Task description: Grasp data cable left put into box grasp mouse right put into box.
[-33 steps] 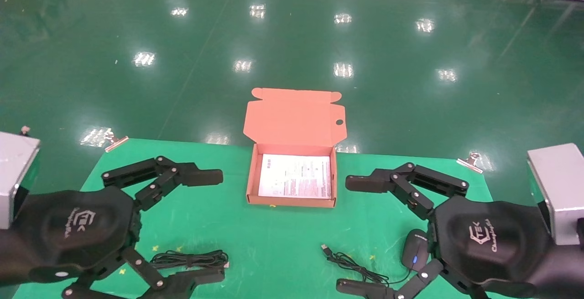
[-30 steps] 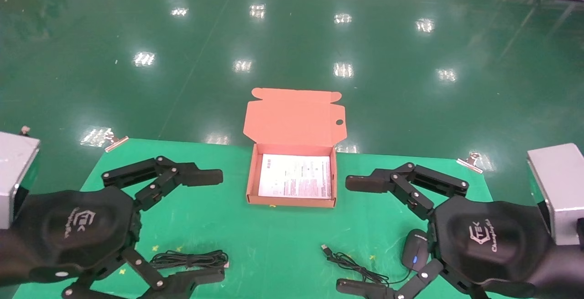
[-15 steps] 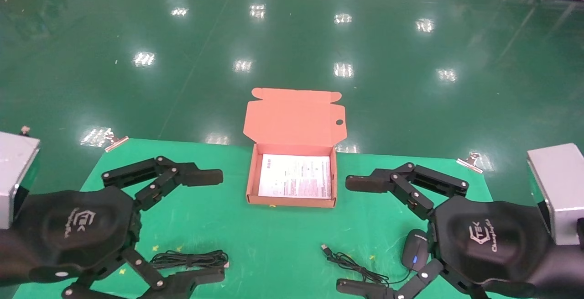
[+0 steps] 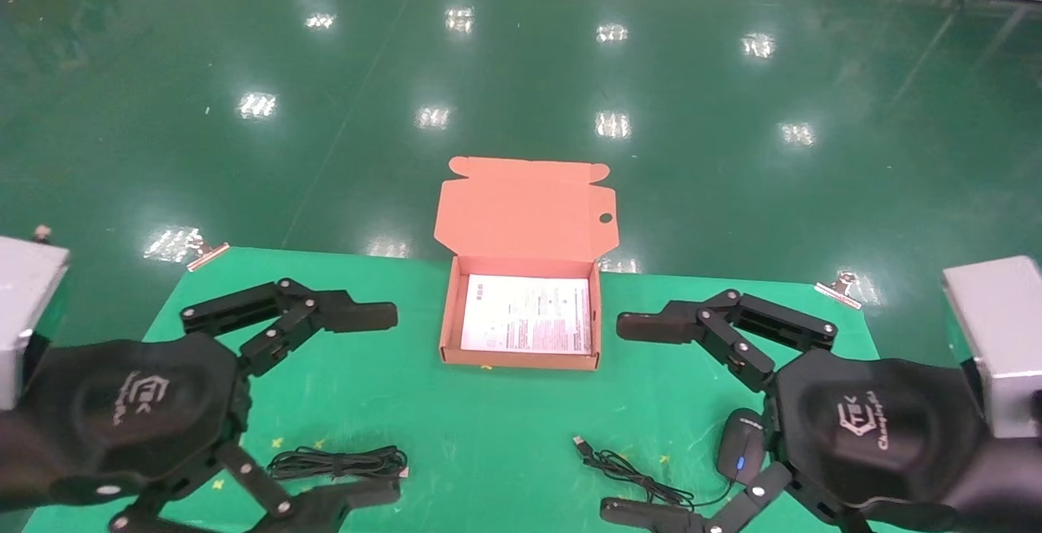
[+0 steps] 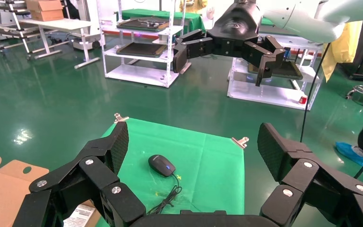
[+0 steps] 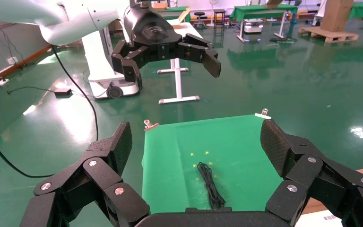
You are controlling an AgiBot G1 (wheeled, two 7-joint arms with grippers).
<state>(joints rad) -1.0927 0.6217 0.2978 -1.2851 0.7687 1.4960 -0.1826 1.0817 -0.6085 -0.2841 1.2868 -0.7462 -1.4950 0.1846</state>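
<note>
Green cloth (image 4: pixel 505 411) covers the table across the lower half of the head view, held at its far corners by metal clips (image 4: pixel 838 285), presumably to keep it flat while things are dragged over it. At its far edge, centre frame, the box (image 4: pixel 450 321) sits with its flap lid standing open toward the back, so both arms can reach its white-sheeted floor from either side. Neither item is in it yet.

Filling the lower left, the left gripper (image 4: pixel 370 403) hovers with its fingers spread wide and nothing between them; the data cable (image 4: pixel 338 462) lies on the cloth between those fingers as seen from above, a flat black coil near the bottom edge. Lower right, the right gripper (image 4: pixel 631 417) is likewise spread and empty, with the mouse (image 4: pixel 739 443) just beside its palm and its loose cord (image 4: pixel 627 472) trailing left toward the USB plug. Each item lies on its own arm's side, which suits a one-arm pick apiece.
</note>
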